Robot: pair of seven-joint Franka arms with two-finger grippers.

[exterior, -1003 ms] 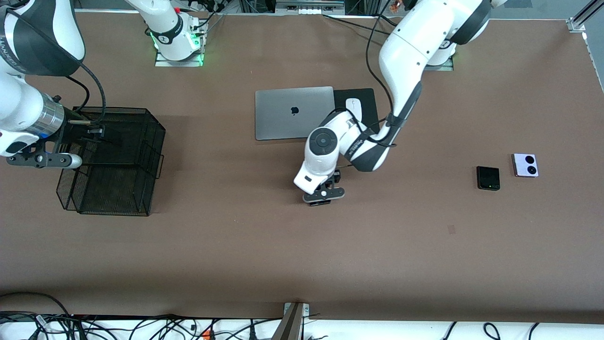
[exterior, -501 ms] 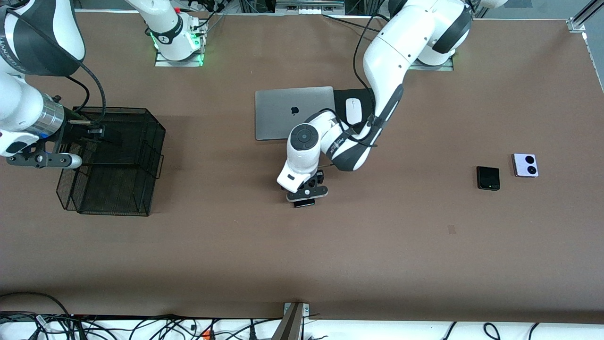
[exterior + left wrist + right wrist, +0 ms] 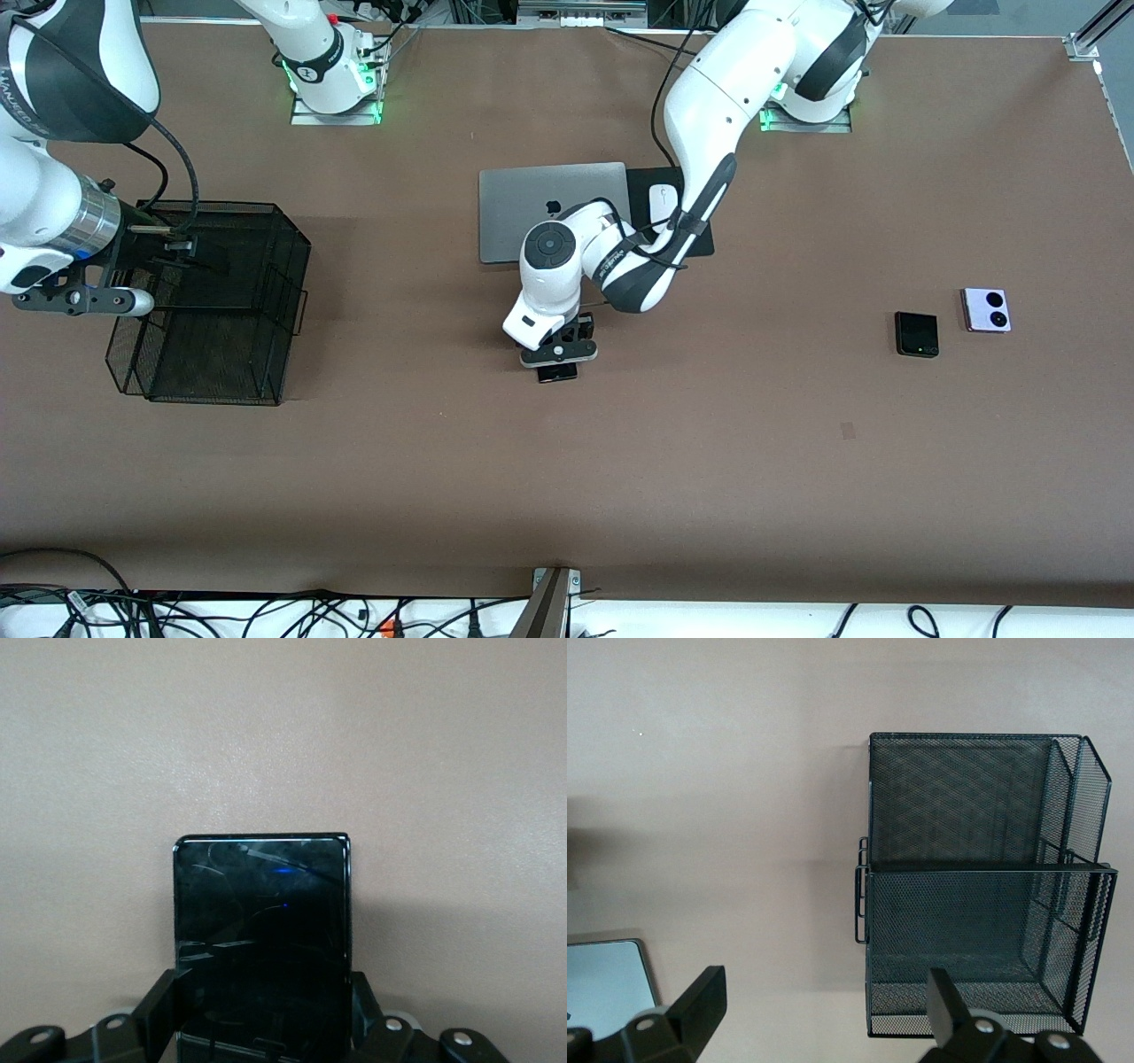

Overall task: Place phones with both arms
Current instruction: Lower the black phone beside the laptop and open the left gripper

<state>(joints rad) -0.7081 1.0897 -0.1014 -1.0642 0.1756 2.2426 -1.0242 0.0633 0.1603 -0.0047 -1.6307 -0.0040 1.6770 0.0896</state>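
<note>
My left gripper (image 3: pixel 558 356) is shut on the long slim black phone (image 3: pixel 557 373), over the bare table just off the silver laptop. In the left wrist view the black phone (image 3: pixel 260 912) sticks out between the two fingers (image 3: pixel 159 1005) of the left gripper (image 3: pixel 263 997). The small black folded phone (image 3: pixel 916 333) and the lilac phone (image 3: pixel 986 310) lie side by side at the left arm's end of the table. My right gripper (image 3: pixel 84 303) hangs open and empty by the wire basket; the right wrist view shows this right gripper (image 3: pixel 824 1010) with its fingers wide apart.
A black wire-mesh basket (image 3: pixel 213 301) stands at the right arm's end of the table, and its two compartments (image 3: pixel 983 886) hold nothing. The closed laptop (image 3: pixel 532 208) lies mid-table with a white mouse (image 3: pixel 663 206) on a black pad (image 3: pixel 695 190) beside it.
My left arm has carried the black phone across the table toward the right arm's end. The right arm has not moved.
</note>
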